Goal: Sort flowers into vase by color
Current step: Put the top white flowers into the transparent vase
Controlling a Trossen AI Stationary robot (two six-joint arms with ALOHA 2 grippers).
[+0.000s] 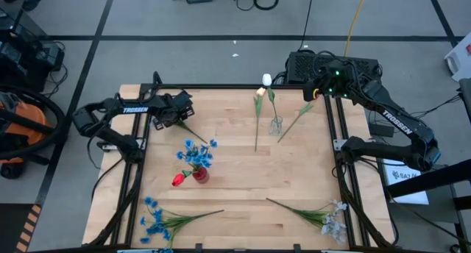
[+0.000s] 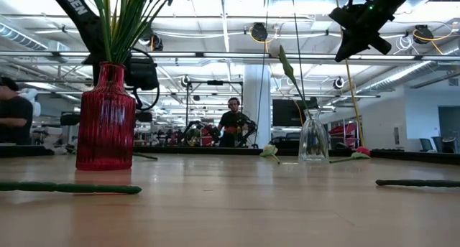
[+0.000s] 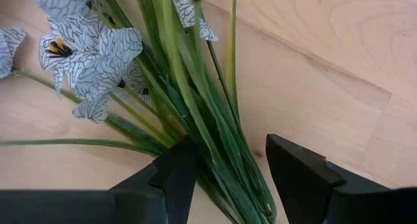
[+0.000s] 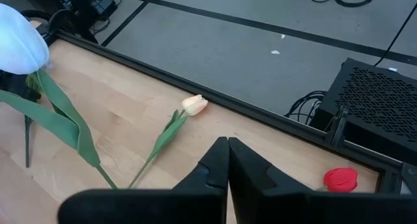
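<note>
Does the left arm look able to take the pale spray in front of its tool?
Probably yes: the left tool is open, and the green stems of the pale spray lie between its fingers, with nothing covering them.

In the low view, the red vase's [image 2: 105, 118] flowers are cut off at the 12 o'clock edge, so their blooms cannot be told. The left wrist view crops the white spray [image 3: 88, 51] at 12 and 9 o'clock; its stems run out of frame at 6 o'clock. In the right wrist view, the white tulip [image 4: 19, 32] is clipped at 9 o'clock, and the red tulip's [image 4: 341, 179] stem is hidden.
</note>
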